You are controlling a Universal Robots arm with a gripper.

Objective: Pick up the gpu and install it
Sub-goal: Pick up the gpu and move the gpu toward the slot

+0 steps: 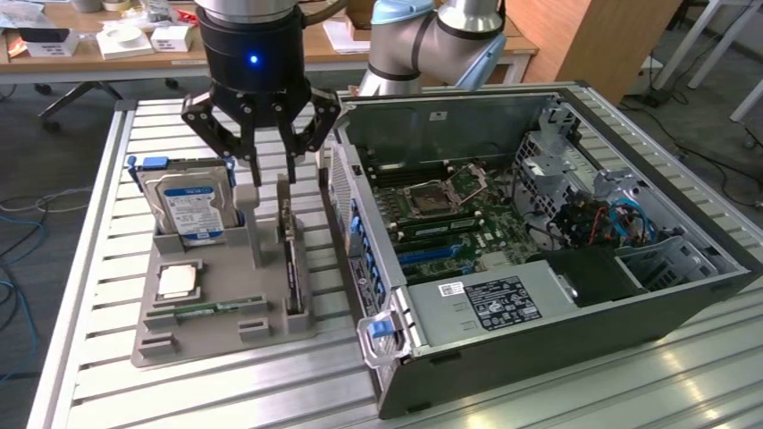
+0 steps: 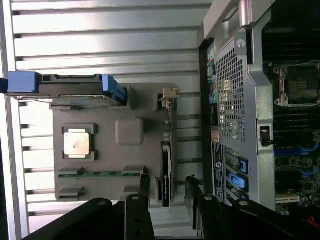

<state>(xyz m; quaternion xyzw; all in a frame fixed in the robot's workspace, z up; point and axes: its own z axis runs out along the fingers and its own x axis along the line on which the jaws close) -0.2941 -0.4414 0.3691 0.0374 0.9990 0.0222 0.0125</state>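
My gripper hangs over the grey holder, jaws partly apart and clamped on nothing. The gpu stands on edge in the slot at the holder's 3 o'clock side in the exterior view, with the open computer case just beside it at 3 o'clock. In the wrist view my fingers straddle one end of the card, a gap on either side. The hard drive stands at the gpu's 10 o'clock.

Exterior oblique, wrist overhead; shared tray
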